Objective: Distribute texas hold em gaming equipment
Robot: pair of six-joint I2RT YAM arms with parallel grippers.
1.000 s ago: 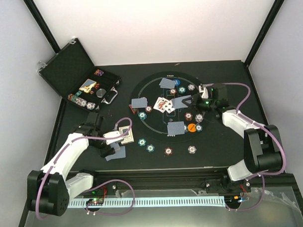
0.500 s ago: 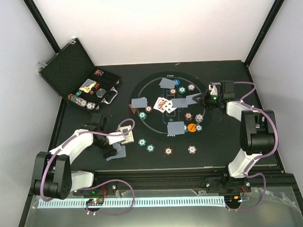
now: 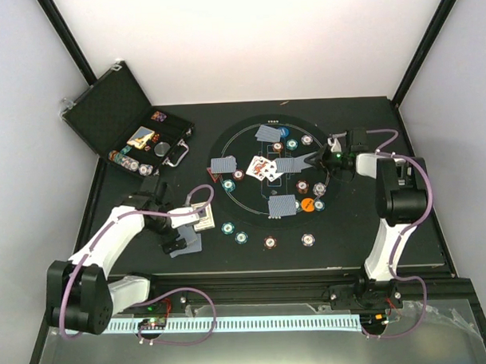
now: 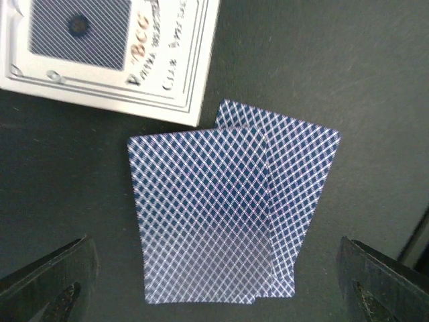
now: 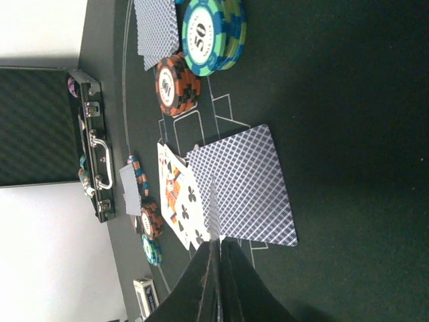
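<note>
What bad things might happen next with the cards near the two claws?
1. The right claw seems to pinch a thin card by its very edge. The card may slip out and land on the face-up cards.
2. The left claw hangs open over two overlapping cards beside the card box. Closing might drag both cards at once or bump the box.

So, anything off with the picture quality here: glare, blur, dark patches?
Top view: evenly lit, bright white walls, the black table swallows detail. Left wrist: the two face-down cards are sharp, with a pale sheen low down; the left claw's fingers are dark and soft. Right wrist: scene turned sideways, teal chip crisp, right claw nearly black.
</note>
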